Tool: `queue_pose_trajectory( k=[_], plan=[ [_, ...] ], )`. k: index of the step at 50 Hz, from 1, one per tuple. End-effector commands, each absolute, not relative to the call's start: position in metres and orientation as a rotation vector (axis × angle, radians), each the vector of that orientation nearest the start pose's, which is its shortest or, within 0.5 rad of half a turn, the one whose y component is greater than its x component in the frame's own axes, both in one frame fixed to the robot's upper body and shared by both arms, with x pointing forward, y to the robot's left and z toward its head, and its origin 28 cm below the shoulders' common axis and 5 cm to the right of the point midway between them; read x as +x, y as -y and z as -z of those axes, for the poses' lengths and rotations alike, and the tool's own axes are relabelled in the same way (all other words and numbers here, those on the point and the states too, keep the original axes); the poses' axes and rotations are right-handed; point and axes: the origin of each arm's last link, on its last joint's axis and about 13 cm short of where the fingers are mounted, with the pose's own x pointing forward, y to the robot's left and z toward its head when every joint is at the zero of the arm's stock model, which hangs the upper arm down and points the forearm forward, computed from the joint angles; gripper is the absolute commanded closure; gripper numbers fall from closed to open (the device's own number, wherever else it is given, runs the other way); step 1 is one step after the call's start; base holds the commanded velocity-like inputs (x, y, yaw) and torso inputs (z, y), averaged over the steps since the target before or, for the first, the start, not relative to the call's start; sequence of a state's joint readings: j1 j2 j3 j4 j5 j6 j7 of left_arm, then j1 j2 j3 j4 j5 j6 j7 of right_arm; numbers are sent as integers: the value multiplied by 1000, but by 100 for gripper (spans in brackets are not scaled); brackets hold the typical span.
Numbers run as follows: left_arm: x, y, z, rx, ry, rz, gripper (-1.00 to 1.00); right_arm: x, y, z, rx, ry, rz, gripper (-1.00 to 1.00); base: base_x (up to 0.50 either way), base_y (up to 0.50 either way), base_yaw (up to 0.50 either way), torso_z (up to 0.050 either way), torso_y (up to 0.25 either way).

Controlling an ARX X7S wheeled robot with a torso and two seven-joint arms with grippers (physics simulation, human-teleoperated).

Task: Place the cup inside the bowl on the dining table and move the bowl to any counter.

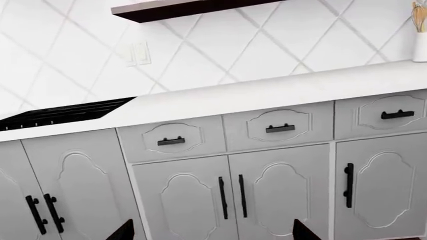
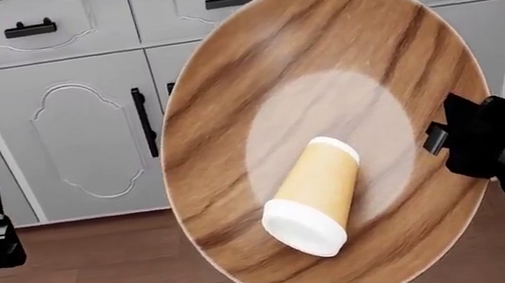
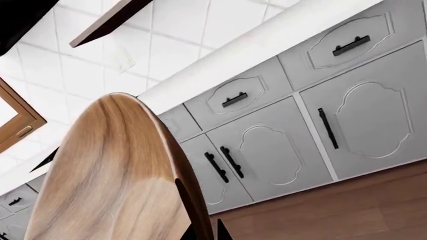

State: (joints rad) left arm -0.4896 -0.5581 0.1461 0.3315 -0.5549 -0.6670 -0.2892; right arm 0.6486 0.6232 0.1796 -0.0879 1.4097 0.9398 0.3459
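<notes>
Bowl hides counter; cup inside.

Bowl rim cut off at head view's bottom edge. Right gripper jaws hidden behind rim, apparently clamped. Left gripper cropped; only fingertips visible.

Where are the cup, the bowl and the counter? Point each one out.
cup (image 2: 316, 196): head view, on its tan side wall.
bowl (image 2: 226, 100): head view, on the streaky inner surface.
counter (image 1: 267, 92): left wrist view, on its pale top.
</notes>
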Motion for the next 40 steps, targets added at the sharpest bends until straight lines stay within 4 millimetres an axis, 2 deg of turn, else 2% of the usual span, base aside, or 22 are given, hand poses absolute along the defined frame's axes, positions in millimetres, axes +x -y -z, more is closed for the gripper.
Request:
queue_pose_trajectory(
  k=[1, 11, 14, 20, 25, 40],
  plan=[
    [271, -275, -167, 139, 51, -27, -100, 270, 210, -216, 546, -142, -218, 100, 500, 0, 0, 0, 10],
    [271, -276, -167, 135, 49, -28, -100, 272, 209, -215, 544, -146, -221, 100, 500, 0, 0, 0, 1],
    [271, -283, -168, 134, 52, -31, -100, 271, 209, -215, 544, -146, -218, 100, 500, 0, 0, 0, 0],
    [270, -278, -167, 132, 51, -29, -100, 270, 209, -215, 541, -149, -218, 100, 500, 0, 0, 0, 2],
    [271, -288, -170, 133, 54, -29, -100, 268, 209, -212, 547, -155, -216, 100, 500, 0, 0, 0, 2],
    [271, -281, -169, 128, 53, -19, -100, 265, 210, -212, 546, -155, -210, 100, 500, 0, 0, 0, 1]
  ],
)
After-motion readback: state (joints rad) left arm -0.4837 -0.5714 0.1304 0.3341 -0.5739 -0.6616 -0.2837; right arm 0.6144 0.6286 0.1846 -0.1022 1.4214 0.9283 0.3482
